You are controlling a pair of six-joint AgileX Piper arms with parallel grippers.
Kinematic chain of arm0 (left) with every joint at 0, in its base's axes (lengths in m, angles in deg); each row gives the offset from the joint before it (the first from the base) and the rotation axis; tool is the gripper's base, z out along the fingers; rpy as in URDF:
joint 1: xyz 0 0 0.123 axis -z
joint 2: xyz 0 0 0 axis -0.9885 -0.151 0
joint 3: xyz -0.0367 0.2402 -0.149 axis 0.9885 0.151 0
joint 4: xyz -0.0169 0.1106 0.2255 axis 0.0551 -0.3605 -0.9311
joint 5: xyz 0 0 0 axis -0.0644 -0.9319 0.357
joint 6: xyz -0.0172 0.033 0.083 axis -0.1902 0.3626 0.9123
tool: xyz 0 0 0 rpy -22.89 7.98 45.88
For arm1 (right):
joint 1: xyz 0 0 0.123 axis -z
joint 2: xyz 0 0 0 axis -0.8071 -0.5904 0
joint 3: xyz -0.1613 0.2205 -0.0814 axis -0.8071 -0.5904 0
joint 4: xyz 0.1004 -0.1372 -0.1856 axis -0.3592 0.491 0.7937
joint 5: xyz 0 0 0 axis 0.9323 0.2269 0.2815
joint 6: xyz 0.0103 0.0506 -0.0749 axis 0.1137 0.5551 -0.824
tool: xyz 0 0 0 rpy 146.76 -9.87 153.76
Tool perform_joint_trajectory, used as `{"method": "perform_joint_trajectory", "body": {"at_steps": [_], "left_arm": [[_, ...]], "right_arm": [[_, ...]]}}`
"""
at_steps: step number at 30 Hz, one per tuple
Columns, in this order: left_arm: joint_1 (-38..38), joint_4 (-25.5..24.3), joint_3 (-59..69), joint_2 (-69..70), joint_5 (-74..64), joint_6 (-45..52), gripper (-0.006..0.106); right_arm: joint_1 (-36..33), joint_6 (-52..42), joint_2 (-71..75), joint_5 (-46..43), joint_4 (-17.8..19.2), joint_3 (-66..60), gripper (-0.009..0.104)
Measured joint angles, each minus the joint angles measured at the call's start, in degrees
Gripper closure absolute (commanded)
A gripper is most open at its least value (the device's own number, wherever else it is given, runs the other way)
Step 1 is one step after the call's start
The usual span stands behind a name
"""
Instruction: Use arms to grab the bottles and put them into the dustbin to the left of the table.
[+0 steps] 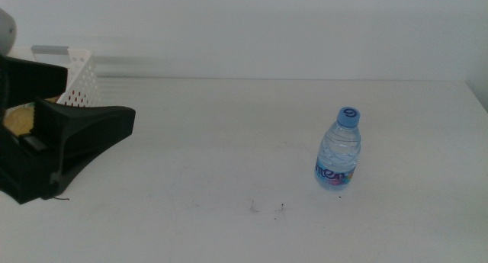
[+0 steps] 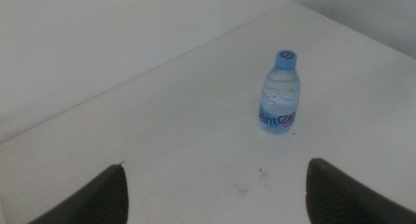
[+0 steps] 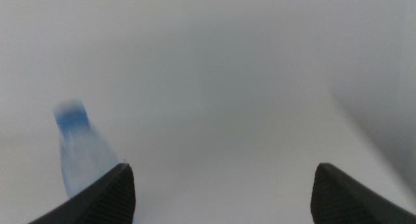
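A clear water bottle [image 1: 338, 150] with a blue cap stands upright on the white table [image 1: 229, 141], right of centre. It also shows in the left wrist view [image 2: 280, 94] and, blurred, in the right wrist view [image 3: 78, 149]. My left gripper [image 1: 114, 122] is at the left edge, beside the white perforated dustbin [image 1: 76, 80], far from the bottle. Its jaws are wide open and empty [image 2: 218, 185]. My right gripper [image 3: 224, 191] is open and empty, out of the middle view. A yellow patch [image 1: 19, 120] shows behind the left gripper; I cannot tell what it is. The red can is out of view.
A few tiny dark specks [image 1: 267, 208] lie on the table in front of the bottle. The table's back edge [image 1: 476, 95] runs past the bottle's far side.
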Motion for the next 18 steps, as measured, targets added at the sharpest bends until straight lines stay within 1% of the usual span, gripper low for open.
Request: {"method": "perform_joint_trajectory", "body": {"at_steps": [3, 5, 7, 9, 11, 13, 15, 16, 18], "left_arm": [[0.00, -0.10, 0.00, 0.00, 0.00, 0.00, 0.007], [0.00, -0.10, 0.00, 0.00, 0.25, 0.00, 0.007], [0.11, -0.10, 0.00, 0.00, 0.66, 0.00, 0.007], [0.11, -0.23, 0.00, 0.00, 0.79, 0.00, 0.007], [0.11, -0.23, 0.00, 0.00, 0.79, 0.00, 0.007], [0.11, -0.23, 0.00, 0.00, 0.90, 0.00, 0.007], [0.11, -0.23, 0.00, 0.00, 0.90, 0.00, 0.007], [0.11, -0.34, 0.00, 0.00, 0.90, 0.00, 0.007], [0.11, -0.45, 0.00, 0.00, 0.90, 0.00, 0.007]], "right_arm": [[0.00, -0.87, -0.84, -9.85, 1.02, 0.00, 0.005], [0.00, -0.72, -4.68, -14.19, 1.28, 0.00, 0.005], [0.00, -0.48, -10.76, -17.08, 2.76, 0.00, 0.005], [0.00, 0.22, -18.71, -20.67, 6.56, 0.00, 0.005], [0.00, 1.93, -26.14, -25.20, 12.29, 0.00, 0.005], [0.00, 3.86, -34.59, -32.36, 18.38, 0.00, 0.005], [0.00, 4.54, -43.27, -40.79, 22.05, 0.00, 0.005], [0.00, 4.52, -47.66, -44.90, 23.03, 0.00, 0.005], [0.00, 3.99, -55.52, -51.75, 23.20, 0.00, 0.005]]}}
